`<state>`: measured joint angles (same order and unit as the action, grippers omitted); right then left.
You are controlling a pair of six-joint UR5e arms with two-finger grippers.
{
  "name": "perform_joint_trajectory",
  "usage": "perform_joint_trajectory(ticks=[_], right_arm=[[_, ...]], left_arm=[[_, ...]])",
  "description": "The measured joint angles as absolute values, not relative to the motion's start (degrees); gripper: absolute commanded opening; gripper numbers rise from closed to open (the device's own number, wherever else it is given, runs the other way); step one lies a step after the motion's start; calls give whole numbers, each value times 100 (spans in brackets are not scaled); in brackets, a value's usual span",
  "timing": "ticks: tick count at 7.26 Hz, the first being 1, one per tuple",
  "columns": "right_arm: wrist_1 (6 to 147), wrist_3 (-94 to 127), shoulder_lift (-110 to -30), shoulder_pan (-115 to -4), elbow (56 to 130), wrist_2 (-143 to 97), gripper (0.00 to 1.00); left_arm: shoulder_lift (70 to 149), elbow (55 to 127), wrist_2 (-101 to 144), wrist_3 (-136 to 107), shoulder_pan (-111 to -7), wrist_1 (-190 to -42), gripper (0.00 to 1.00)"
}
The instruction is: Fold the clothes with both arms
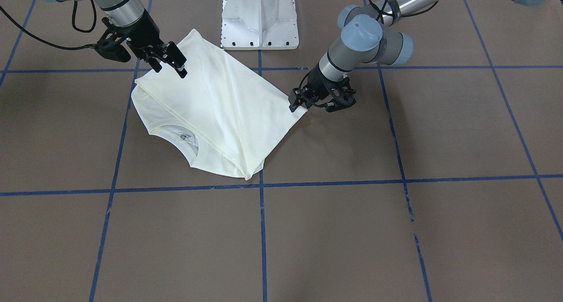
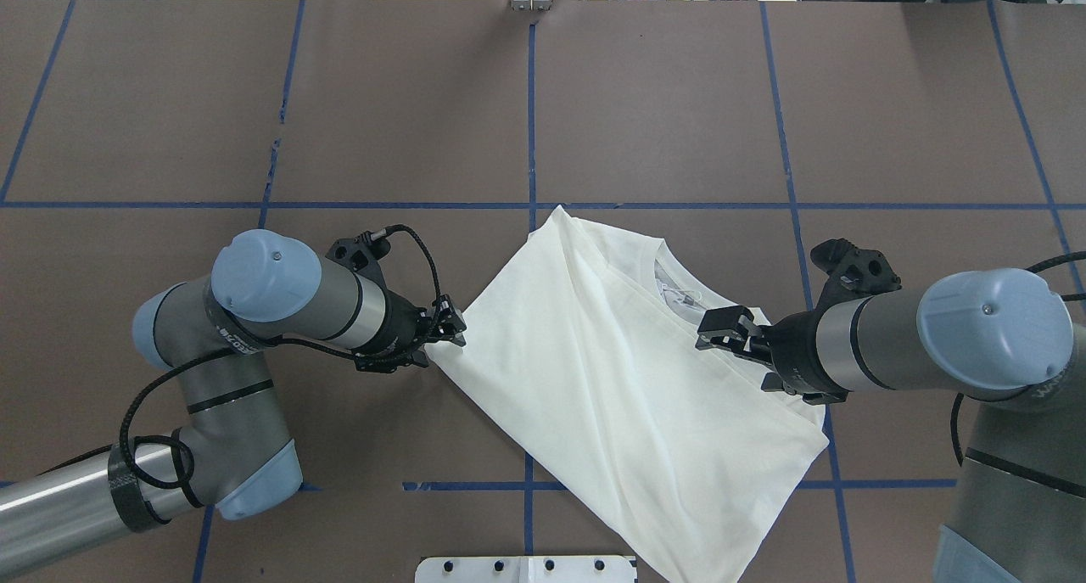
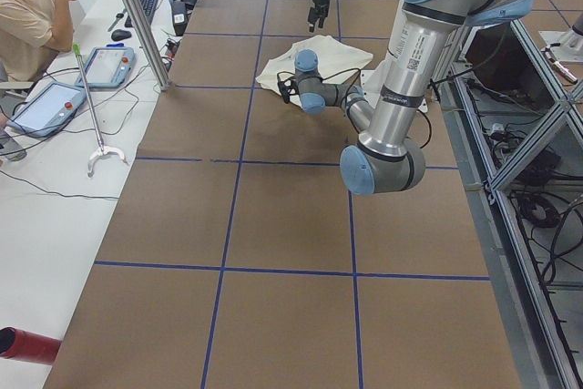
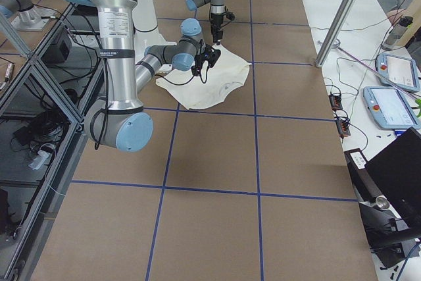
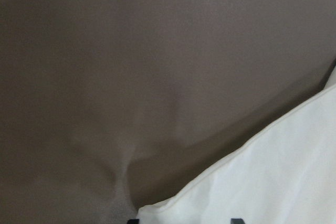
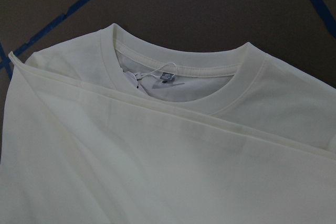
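One cream T-shirt (image 1: pixel 220 113), folded, collar (image 6: pixel 107 51) showing | left fingers (image 1: pixel 293 105) apart at corner; right fingers (image 1: pixel 179 69) open above

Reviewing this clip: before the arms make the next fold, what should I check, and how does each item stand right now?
1. Left gripper at the shirt corner: ok.
2. Left gripper closed on cloth: not ok, it is still open.
3. Right gripper open, holding nothing: ok.
4. Right gripper down at a shirt edge: not ok, it hovers above.
5. Collar lying flat, partly under the folded layer: ok.
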<state>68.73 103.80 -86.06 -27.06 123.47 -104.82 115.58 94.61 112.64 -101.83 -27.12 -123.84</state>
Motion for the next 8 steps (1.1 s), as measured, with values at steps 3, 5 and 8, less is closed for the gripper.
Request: perform_joint_trajectory(ticks=[3, 5, 8], right_arm=[[6873, 10385, -8597, -2702, 12265, -10477, 100], [6871, 10398, -8596, -2707, 12227, -10477, 100], [6857, 10417, -8535, -2785, 12232, -10483, 100]], left_arm=[[11567, 9462, 11064, -10245, -2608, -12240, 0], [11513, 9669, 11041, -10198, -2655, -12154, 0], [11692, 9314, 11059, -9066, -3607, -12144, 0]])
